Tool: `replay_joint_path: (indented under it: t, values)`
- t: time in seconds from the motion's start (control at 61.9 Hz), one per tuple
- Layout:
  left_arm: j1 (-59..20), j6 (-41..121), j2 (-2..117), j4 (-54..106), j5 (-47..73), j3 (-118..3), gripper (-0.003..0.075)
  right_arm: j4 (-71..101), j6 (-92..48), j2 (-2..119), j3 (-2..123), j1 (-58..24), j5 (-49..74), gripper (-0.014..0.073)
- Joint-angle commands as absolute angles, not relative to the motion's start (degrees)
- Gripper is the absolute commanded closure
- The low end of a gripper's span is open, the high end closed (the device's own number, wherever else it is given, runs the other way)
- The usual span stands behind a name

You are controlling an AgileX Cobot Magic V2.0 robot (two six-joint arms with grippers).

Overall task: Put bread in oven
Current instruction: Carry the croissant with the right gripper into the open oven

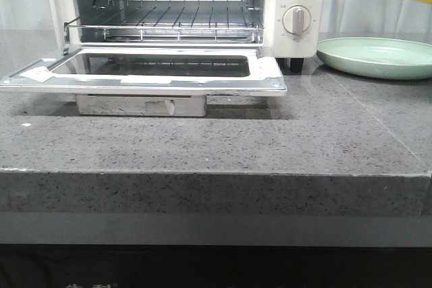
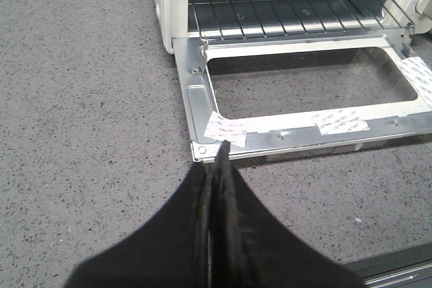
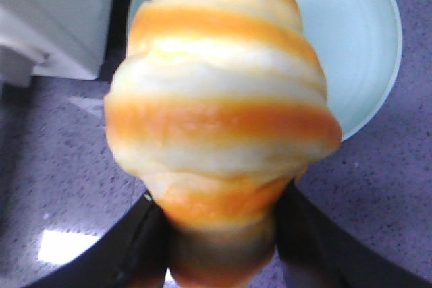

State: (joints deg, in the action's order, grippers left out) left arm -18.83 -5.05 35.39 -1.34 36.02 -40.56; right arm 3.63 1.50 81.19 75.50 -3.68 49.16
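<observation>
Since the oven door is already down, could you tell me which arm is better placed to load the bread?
The right. Its gripper holds the bread raised above the plate, beside the open oven. The left gripper is shut and empty, near the door's corner.

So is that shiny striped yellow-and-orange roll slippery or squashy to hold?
Probably a bit slippery: the striped roll looks glossy. It seems firm, showing no dent where the right gripper pinches its narrow end. Its rounded shape might roll if set down.

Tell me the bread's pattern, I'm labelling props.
Pale golden yellow with orange-brown stripes across it; the bread shows best in the right wrist view.
</observation>
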Motion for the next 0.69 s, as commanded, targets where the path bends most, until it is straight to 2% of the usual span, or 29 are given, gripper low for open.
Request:
replay_joint_path:
  t: [0.0, 0.323, 0.485, 0.679]
  values:
    - [-18.74, -5.54, 35.30, -1.32, 32.02, -42.15, 0.0738, 3.58, 0.67, 74.27, 73.55, -5.86, 43.94, 0.0461]
    - [-18.74, -5.54, 35.30, -1.32, 31.89, -42.15, 0.0738, 4.49, 0.67, 63.78, 63.04, -17.52, 42.67, 0.0461]
    - [-18.74, -5.54, 35.30, -1.32, 31.89, -42.15, 0.0738, 5.67, 0.00, 63.25, 62.67, -22.28, 43.04, 0.0461]
    - [-18.74, -5.54, 35.30, -1.07, 31.89, -42.15, 0.0738, 5.37, 0.00, 66.02, 64.20, -32.21, 40.13, 0.0461]
